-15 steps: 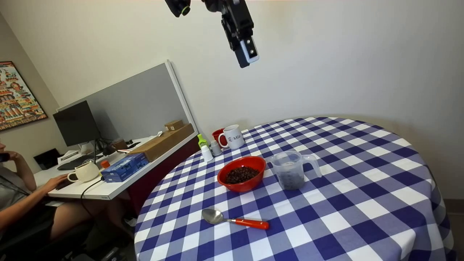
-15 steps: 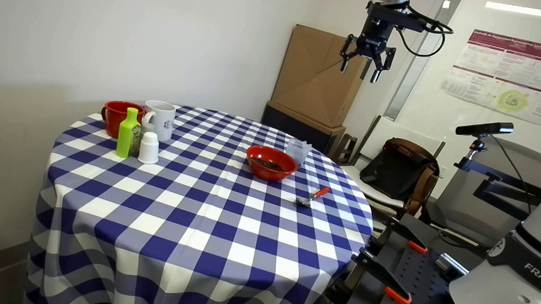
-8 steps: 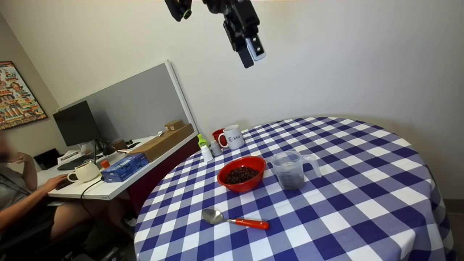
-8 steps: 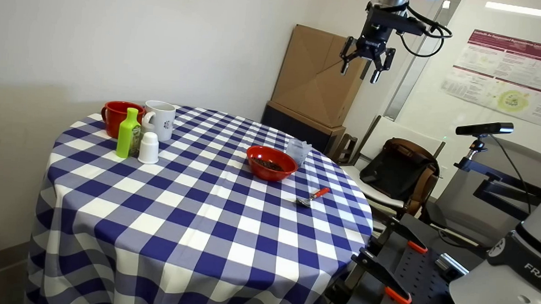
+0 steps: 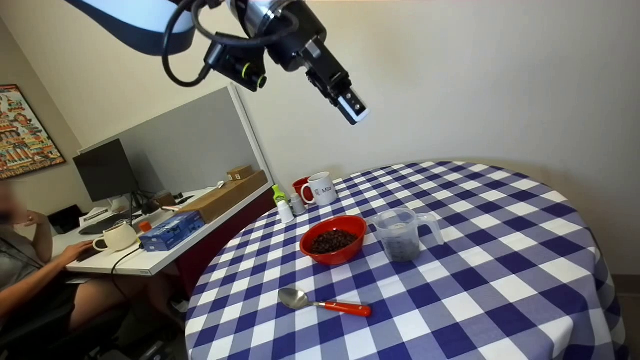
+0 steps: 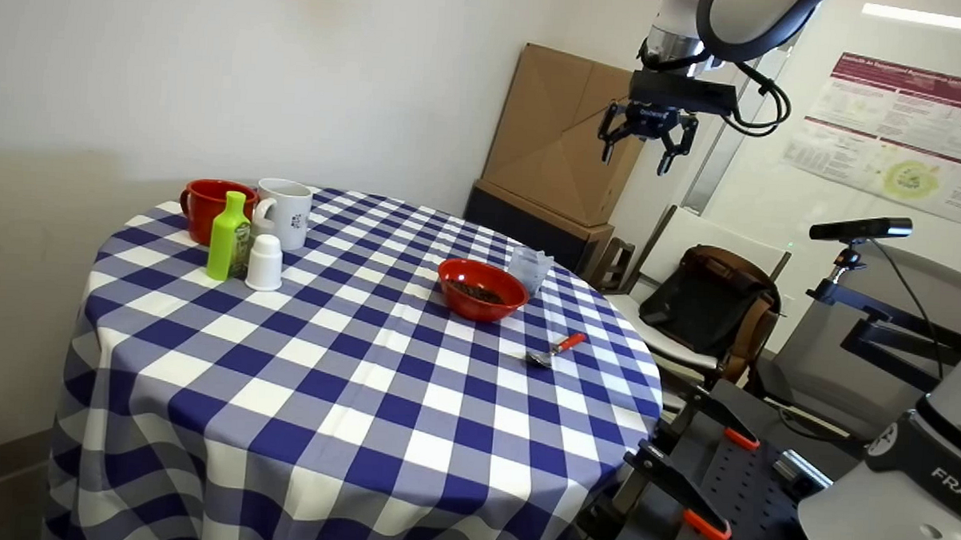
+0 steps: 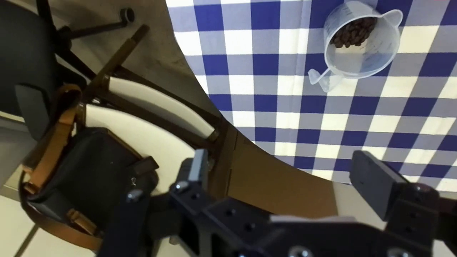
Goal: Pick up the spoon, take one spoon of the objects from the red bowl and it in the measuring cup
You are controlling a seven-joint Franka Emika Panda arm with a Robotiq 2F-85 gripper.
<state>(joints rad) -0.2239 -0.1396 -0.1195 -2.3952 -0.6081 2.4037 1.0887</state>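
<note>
Gripper point(image 6: 635, 162), black and two-fingered, hangs at the end of the white-and-black robot arm point(image 6: 675, 17), well above the blue-and-white checked tablecloth point(image 5: 480, 280). Jaws stand spread wide, confirmed in an exterior view and the wrist view.

Slim spoon point(image 5: 334, 305) with greyish metal scoop and glossy red-orange handle lies flat on the tablecloth, well apart from the gripper and near the small, round, bright red bowl point(image 5: 336, 258). Bowl sits upright and holds a mass of small dark brown bits point(image 5: 334, 241). Clear plastic measuring cup point(image 5: 400, 237) stands upright just beside the bowl, handle pointing away from it; whether the two touch cannot be determined. Further dark brown bits point(image 7: 353, 33) are visible inside the cup in the wrist view, gathered to one side.

Remaining items form a group well apart from the bowl, all standing upright: white mug point(image 5: 324, 189) with dark lettering, glossy red mug point(image 6: 199, 216), lime-green bottle point(image 6: 224, 243) with a dark label, and small white container point(image 6: 265, 266) just beside the bottle. Red mug is partly hidden in both exterior views. Spoon, bowl and cup show in both exterior views.
</note>
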